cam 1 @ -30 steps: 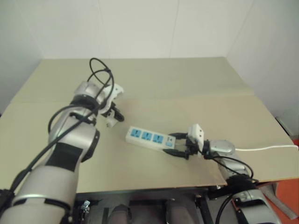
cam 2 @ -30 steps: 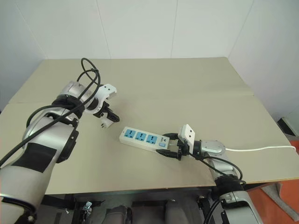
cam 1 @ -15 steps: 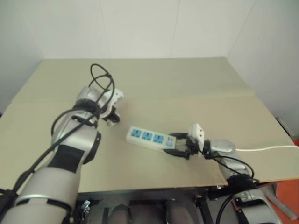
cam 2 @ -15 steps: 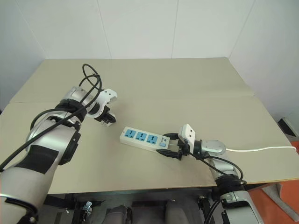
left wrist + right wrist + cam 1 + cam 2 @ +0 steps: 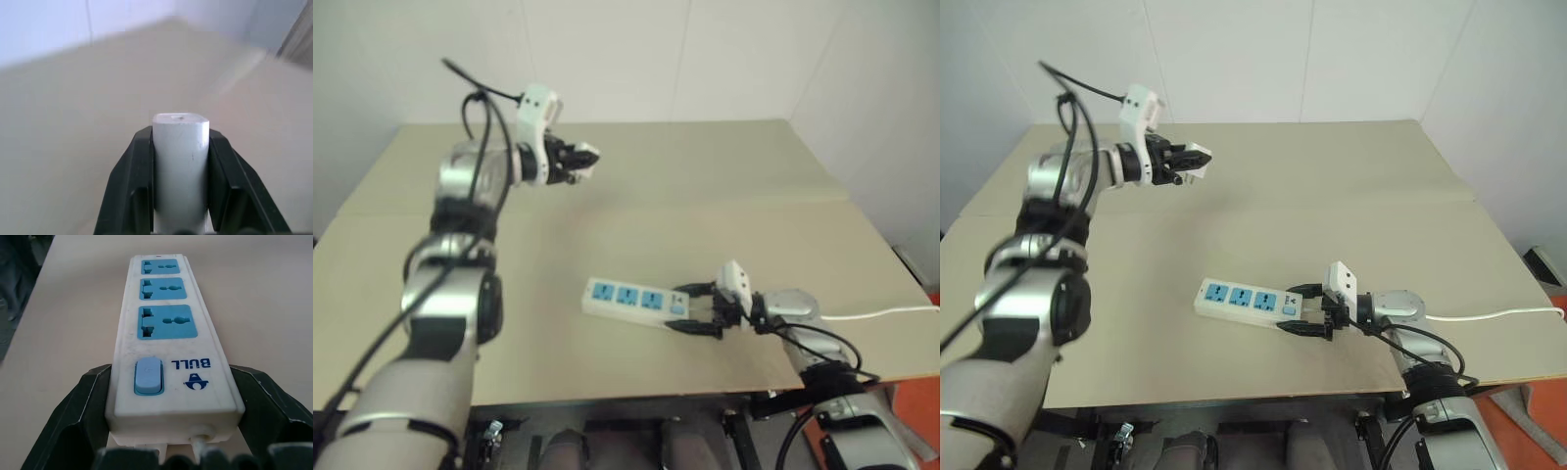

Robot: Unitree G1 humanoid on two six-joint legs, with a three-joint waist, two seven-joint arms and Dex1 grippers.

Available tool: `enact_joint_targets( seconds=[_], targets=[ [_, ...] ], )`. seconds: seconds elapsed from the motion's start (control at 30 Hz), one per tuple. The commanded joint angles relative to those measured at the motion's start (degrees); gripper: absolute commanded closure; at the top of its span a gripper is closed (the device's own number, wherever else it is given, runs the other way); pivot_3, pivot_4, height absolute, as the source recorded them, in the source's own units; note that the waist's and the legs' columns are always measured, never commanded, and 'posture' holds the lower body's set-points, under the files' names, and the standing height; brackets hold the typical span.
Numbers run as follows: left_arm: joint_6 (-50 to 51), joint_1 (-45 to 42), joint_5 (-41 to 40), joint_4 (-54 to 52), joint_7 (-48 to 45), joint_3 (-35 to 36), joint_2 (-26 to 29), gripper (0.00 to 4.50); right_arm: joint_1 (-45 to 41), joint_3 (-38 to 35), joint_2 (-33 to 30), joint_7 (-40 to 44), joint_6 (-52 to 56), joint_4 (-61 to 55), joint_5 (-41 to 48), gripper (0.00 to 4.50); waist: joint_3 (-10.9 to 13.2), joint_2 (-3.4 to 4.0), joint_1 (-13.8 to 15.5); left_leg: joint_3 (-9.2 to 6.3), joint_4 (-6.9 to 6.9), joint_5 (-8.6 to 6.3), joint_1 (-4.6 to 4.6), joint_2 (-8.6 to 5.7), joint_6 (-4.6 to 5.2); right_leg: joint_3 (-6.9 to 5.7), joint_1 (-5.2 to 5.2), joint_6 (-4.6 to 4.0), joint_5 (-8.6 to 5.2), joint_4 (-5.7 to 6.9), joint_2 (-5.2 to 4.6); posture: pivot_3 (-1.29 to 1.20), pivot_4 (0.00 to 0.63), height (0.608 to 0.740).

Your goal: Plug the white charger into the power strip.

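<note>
Aloft, left gripper (image 5: pixel 1197 161) clamps white charger (image 5: pixel 180 161).

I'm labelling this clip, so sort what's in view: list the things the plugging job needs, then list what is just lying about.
Part of the job:
- white charger, clamped in the left gripper, held up above the table
- power strip, flat on the table, its switch end between the fingers of the right gripper

Just there:
- table
- thin white cord trailing off the strip
</note>
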Motion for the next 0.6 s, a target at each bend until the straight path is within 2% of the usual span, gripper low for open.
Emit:
enact_joint_targets(
  seconds=[0.03, 0.07, 0.13, 0.27, 0.4, 0.6],
  targets=[
    [-2.9, 8.8, -5.6, -15.3, -1.1, 2.9, 0.6, 3.49, -1.4, 1.7, -1.3, 5.1, 0.6, -1.0, 0.3, 1.11, 0.0, 0.0, 0.0, -0.02, 0.02, 0.01, -0.01, 0.0, -0.01, -0.02, -0.01, -0.01, 0.0, 0.0, 0.0, 0.0, 0.15, 0.74],
    [-0.8, 12.1, -11.2, -17.4, -7.5, 4.9, 1.4, 3.49, -2.0, 2.4, -1.5, 6.7, 0.3, -0.6, 0.1, 1.11, 0.0, 0.0, -0.1, -0.02, 0.02, 0.01, 0.0, 0.02, -0.02, -0.02, -0.01, -0.02, 0.0, 0.0, 0.02, 0.0, 0.15, 0.74],
    [-0.7, 17.2, -19.5, -20.9, -13.0, 9.3, 1.0, 3.49, -2.8, 3.4, -1.4, 8.8, -0.9, 0.4, -0.3, 1.11, 0.0, -0.01, 0.0, -0.02, 0.04, 0.04, -0.01, 0.03, -0.06, -0.04, -0.02, -0.03, 0.01, 0.03, 0.04, 0.0, 0.15, 0.74],
    [-2.2, 22.9, -20.1, -27.7, -10.5, 7.3, 1.0, 3.49, -4.8, 4.9, -0.6, 11.1, -2.4, 3.5, -1.3, 1.11, 0.0, -0.02, 0.5, -0.06, 0.09, 0.05, -0.02, 0.03, -0.08, -0.09, 0.0, -0.05, 0.01, -0.01, 0.03, 0.0, 0.15, 0.74],
    [-7.6, 28.8, -23.9, -34.9, -6.5, 9.0, -4.7, 3.49, -7.0, 5.6, 1.1, 11.2, -4.7, 7.4, -2.5, 1.11, 0.0, -0.03, 0.6, -0.05, 0.1, 0.05, 0.05, 0.0, -0.08, -0.09, 0.15, -0.04, 0.01, -0.09, -0.04, 0.0, 0.15, 0.74],
    [-7.0, 33.9, -28.7, -38.3, -8.5, 6.6, -6.1, 3.49, -8.8, 6.0, 2.7, 10.1, -6.9, 10.8, -3.4, 1.11, 0.0, -0.03, 0.1, -0.09, 0.08, 0.05, 0.17, 0.06, -0.08, -0.08, 0.14, -0.12, 0.03, -0.01, 0.09, 0.0, 0.15, 0.74]
  ],
)
